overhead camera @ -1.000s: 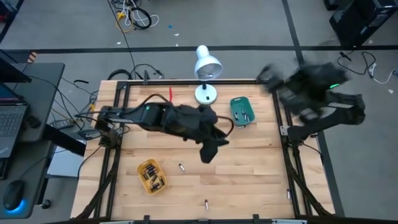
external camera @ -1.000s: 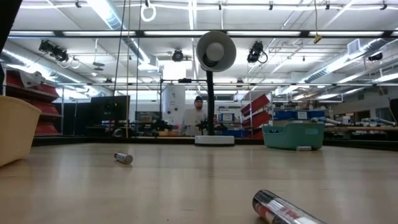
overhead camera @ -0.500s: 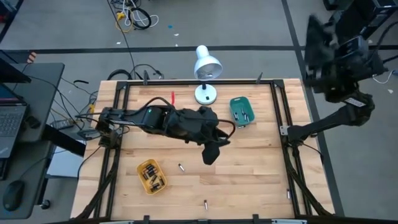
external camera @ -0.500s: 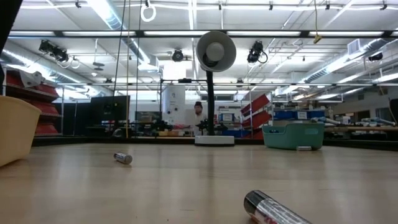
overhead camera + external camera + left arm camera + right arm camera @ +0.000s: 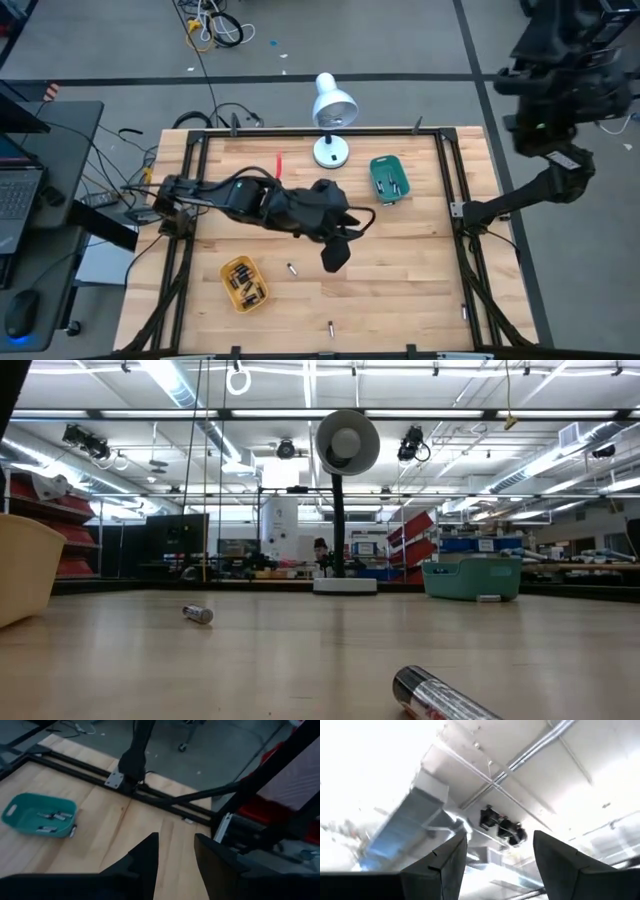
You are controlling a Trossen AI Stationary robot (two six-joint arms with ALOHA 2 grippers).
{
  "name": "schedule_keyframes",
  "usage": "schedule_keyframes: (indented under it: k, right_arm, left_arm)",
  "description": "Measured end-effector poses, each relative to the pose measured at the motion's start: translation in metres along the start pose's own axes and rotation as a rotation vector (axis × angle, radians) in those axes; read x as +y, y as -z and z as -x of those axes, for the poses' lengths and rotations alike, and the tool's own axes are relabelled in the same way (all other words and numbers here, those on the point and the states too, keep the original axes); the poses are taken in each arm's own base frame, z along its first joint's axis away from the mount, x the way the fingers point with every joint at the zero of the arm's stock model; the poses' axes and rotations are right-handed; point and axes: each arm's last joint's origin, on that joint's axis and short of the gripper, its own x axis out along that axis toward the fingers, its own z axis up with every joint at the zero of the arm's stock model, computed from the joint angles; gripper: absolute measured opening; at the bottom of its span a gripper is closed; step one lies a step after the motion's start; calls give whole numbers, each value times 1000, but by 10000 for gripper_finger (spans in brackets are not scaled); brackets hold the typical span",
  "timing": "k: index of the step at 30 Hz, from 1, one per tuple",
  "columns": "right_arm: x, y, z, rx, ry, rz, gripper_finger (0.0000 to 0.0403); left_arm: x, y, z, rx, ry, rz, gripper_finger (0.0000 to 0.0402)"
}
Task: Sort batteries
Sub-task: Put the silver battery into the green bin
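Observation:
Dark and silvery batteries lie in the yellow tray [image 5: 243, 283] and in the teal tray [image 5: 389, 178] [image 5: 40, 815]. One loose battery [image 5: 292, 269] [image 5: 198, 615] lies on its side on the wood between the yellow tray and my left gripper. Another battery [image 5: 331, 326] [image 5: 440, 698] lies near the table's near edge. My left gripper [image 5: 335, 255] [image 5: 175, 850] hangs open over the table's middle and touches nothing. My right gripper [image 5: 500, 850] is open and points up at the ceiling; its arm [image 5: 555, 80] is raised beyond the table's far right corner.
A white desk lamp [image 5: 330, 120] [image 5: 345, 490] stands at the far edge, next to the teal tray. A red pen-like thing [image 5: 278, 160] lies a little left of the lamp. Black frame rails [image 5: 455, 210] run along the table's sides. A tiny battery [image 5: 73, 831] lies beside the teal tray.
My right arm has swung up and away from over the table's far right corner to beyond it, tipping until its gripper points at the ceiling. My left gripper has drifted a little toward the near edge. The near battery has rolled slightly.

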Motion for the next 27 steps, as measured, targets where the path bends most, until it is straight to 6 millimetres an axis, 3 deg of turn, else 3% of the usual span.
schedule_keyframes:
  k: [3,7,14,20,27]
  right_arm:
    - [-7,-19,-6,82,-7,94,213]
    - [-11,-24,-2,411,-38,142,209]
    - [13,19,38,965,-185,3,197]
    - [16,40,81,1394,-184,-112,195]
    - [34,72,138,1879,-218,-292,195]
  left_arm:
    - [-1,5,1,15,-41,-15,142]
    - [1,9,-2,25,-79,-26,142]
    - [5,9,-9,27,-96,-67,142]
    - [12,5,-11,41,-85,-94,142]
    - [17,19,-31,166,-92,-139,142]
